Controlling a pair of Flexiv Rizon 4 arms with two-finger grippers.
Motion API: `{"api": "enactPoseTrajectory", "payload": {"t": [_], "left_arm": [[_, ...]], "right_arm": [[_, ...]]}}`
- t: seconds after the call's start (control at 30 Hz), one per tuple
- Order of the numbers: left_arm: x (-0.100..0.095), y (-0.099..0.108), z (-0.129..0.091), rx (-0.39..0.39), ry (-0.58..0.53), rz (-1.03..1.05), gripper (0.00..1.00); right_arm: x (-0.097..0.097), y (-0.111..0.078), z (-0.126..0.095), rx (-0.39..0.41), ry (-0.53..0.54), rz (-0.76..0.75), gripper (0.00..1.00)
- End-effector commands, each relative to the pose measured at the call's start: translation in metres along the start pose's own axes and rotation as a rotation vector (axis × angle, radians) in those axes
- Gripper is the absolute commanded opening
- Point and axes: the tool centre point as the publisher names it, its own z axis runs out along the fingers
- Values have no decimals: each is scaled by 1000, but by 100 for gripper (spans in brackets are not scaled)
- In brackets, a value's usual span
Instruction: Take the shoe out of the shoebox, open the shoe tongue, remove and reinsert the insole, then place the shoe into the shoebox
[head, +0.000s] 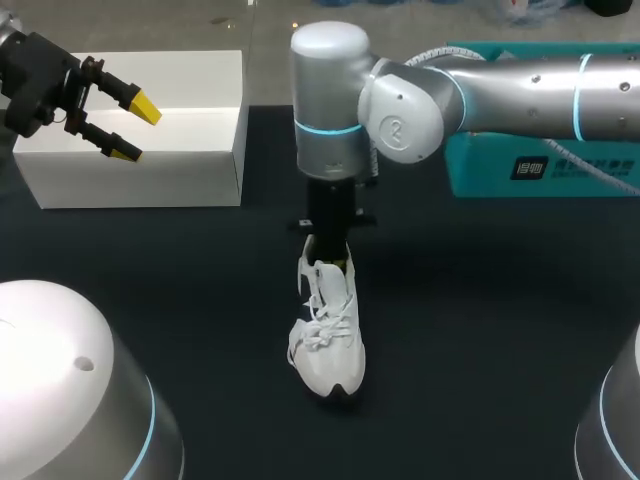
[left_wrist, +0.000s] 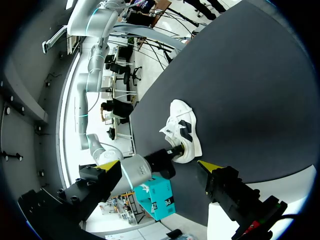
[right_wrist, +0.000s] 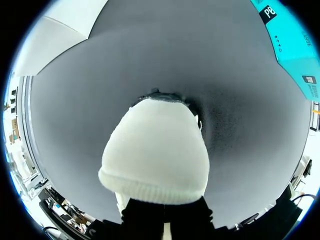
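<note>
A white laced shoe (head: 328, 335) stands on the dark table with its toe toward the front edge. My right gripper (head: 335, 258) points straight down from above onto the heel end and is shut on the shoe's rear collar. In the right wrist view the white shoe (right_wrist: 155, 160) fills the space ahead of the fingers, whose tips are hidden. The white shoebox (head: 190, 150) stands at the back left. My left gripper (head: 137, 130) hovers over it, open and holding nothing. From the left wrist the shoe (left_wrist: 184, 131) lies well ahead of the open left gripper (left_wrist: 160, 169).
A teal box (head: 520, 165) stands at the back right, behind my right arm (head: 500, 95); it also shows as the teal box (left_wrist: 157, 197) and the teal box (right_wrist: 290, 45). Dark table (head: 500, 330) surrounds the shoe.
</note>
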Motion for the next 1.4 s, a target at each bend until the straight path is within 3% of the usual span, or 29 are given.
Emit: {"api": "enactPoseTrajectory", "payload": {"t": [0.03, 0.17, 0.27, 0.43, 0.93, 1.2, 1.23, 1.27, 1.3, 1.33, 1.4], "left_arm": [[0, 0, -1, 2, 2, 1, 100], [0, 0, -1, 2, 2, 1, 100], [0, 0, -1, 2, 2, 1, 100], [0, 0, -1, 2, 2, 1, 100], [0, 0, -1, 2, 2, 1, 100], [0, 0, -1, 2, 2, 1, 100], [0, 0, -1, 2, 2, 1, 100], [0, 0, -1, 2, 2, 1, 100], [0, 0, -1, 2, 2, 1, 100], [0, 0, -1, 2, 2, 1, 100], [0, 0, -1, 2, 2, 1, 100]], "right_arm": [[-3, -3, 0, -8, 7, 0, 0], [-3, -3, 0, -8, 7, 0, 0], [4, -14, -4, 34, -54, 5, 0], [7, -26, -12, 94, -44, 32, 0], [1, -37, -23, 142, -39, 117, 0], [6, -45, -20, 197, -111, 144, 0], [6, -45, -19, 202, -111, 146, 11], [7, -45, -18, 205, -109, 150, 42], [8, -44, -18, 206, -107, 150, 87], [8, -45, -17, 207, -107, 150, 100], [9, -45, -16, 211, -101, 150, 100]]}}
